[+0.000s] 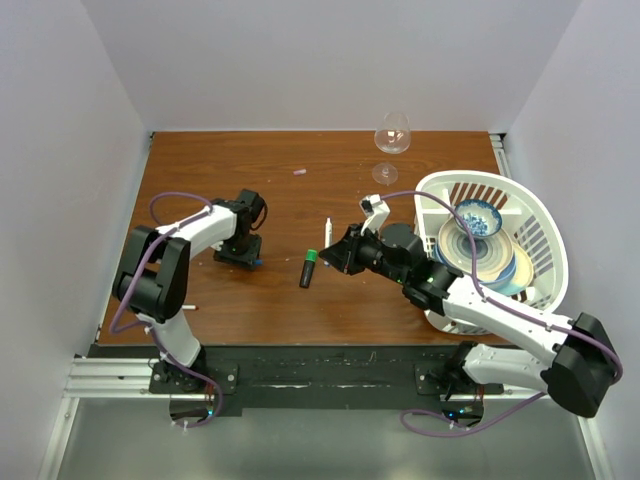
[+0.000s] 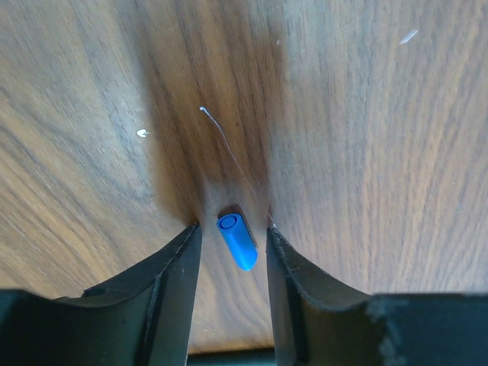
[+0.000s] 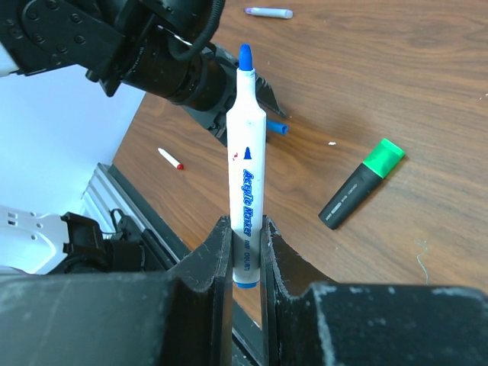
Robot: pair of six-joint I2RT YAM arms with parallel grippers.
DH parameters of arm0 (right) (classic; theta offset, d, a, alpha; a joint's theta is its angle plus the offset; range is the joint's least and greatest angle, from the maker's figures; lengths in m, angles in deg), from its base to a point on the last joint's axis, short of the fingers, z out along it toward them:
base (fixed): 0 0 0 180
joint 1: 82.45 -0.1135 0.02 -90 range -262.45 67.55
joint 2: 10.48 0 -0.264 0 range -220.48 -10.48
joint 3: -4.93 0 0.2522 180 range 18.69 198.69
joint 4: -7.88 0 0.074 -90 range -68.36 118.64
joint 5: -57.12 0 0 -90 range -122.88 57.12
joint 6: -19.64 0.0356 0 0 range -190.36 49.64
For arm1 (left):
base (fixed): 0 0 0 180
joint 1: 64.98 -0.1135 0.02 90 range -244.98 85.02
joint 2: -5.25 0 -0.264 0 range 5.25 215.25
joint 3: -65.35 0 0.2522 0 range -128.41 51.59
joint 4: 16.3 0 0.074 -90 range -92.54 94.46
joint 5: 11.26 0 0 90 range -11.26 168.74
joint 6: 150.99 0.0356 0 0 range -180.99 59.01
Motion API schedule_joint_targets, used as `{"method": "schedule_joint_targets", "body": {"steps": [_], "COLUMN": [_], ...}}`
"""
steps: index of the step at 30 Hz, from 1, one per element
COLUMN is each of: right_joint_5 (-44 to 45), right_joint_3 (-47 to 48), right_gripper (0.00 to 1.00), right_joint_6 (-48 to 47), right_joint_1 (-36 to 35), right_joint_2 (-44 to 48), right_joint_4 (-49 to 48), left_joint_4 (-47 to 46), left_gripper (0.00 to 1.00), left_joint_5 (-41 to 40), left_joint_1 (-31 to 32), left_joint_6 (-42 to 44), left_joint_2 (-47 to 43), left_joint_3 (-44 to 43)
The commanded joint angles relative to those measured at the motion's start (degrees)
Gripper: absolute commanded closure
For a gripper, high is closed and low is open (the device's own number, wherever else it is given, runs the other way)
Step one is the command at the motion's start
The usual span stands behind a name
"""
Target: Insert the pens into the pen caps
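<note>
Arms both reach over the wooden table (image 1: 200, 180). Left arm rises from lower left of the top view, elbow folded high, forearm angled toward centre-left, wrist bent so the left gripper (image 1: 240, 255) points down at the wood. In the left wrist view the left gripper (image 2: 231, 229) has its jaws apart, 1 on each side of the blue cap (image 2: 237, 241), which lies flat on the wood, open end toward the top of the frame; contact with either finger can't be told.

Right arm stretches diagonally from lower right to centre, passing the front rim of the white basket (image 1: 540, 215). Right gripper (image 3: 245, 229) is clamped on the white pen (image 3: 246, 175) near its tail, blue tip pointing toward the back of the table.

Black marker (image 3: 358, 187) with green cap (image 3: 389, 155) on lies on the wood at frame right. 1 small red-tipped pen (image 3: 170, 158) lies near the table edge at left.
</note>
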Motion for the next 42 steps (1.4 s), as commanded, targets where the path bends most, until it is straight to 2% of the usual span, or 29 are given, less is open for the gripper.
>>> {"method": "schedule_joint_targets", "body": {"steps": [1, 11, 14, 19, 25, 30, 32, 38, 40, 41, 42], "right_joint_5": [1.4, 1.67, 1.49, 0.44, -0.44, -4.91, -7.9, -17.31, -18.98, -18.99, -18.99], "right_joint_3": [0.41, 0.41, 0.41, 0.41, -0.82, -3.45, -5.39, -8.82, -7.86, -7.42, -6.89], "right_gripper": [1.0, 1.0, 1.0, 1.0, 1.0, 1.0, 1.0, 1.0, 1.0, 1.0, 1.0], "right_joint_6": [-1.19, -1.37, -1.19, -0.93, -1.72, -5.67, -6.73, -4.54, -4.71, -5.06, -5.32], "right_joint_1": [-0.03, -0.11, -0.02, -0.02, -0.03, -0.03, -0.03, -0.29, -1.86, -2.74, -4.49], "right_joint_2": [1.54, 2.59, 2.86, 2.59, 2.68, 4.35, 4.79, 2.86, 0.94, 0.31, -0.39], "right_joint_4": [-0.38, 0.33, 0.41, 0.68, 1.29, -0.81, -3.7, -13.54, -14.96, -16.1, -16.54], "left_joint_4": [0.96, 0.52, -0.62, -2.2, -3.34, -6.58, -12.2, -26.96, -36.71, -40.22, -48.44], "left_gripper": [0.58, 0.72, 0.79, 1.0, 1.0, 1.0, 1.0, 1.0, 1.0, 1.0, 1.0], "left_joint_5": [1.07, 1.59, 2.56, 3.44, 2.3, 0.89, 2.9, 9.57, 11.87, 15.97, 17.75], "left_joint_1": [0.55, 0.55, 0.55, 0.73, 0.99, 1.7, 1.87, 3.63, 3.89, 4.07, 4.16], "left_joint_6": [-1.6, -0.99, -0.29, 1.47, 6.74, 15.6, 22.08, 33.71, 36.62, 38.72, 39.7], "left_joint_2": [2.58, 3.11, 3.2, 2.15, -5.92, -14.8, -19.72, -34.13, -40.35, -42.48, -44.59], "left_joint_3": [-1.28, -1.02, -0.41, 0.91, 2.23, 4.51, 7.05, 14.17, 18.72, 20.49, 22.25]}}
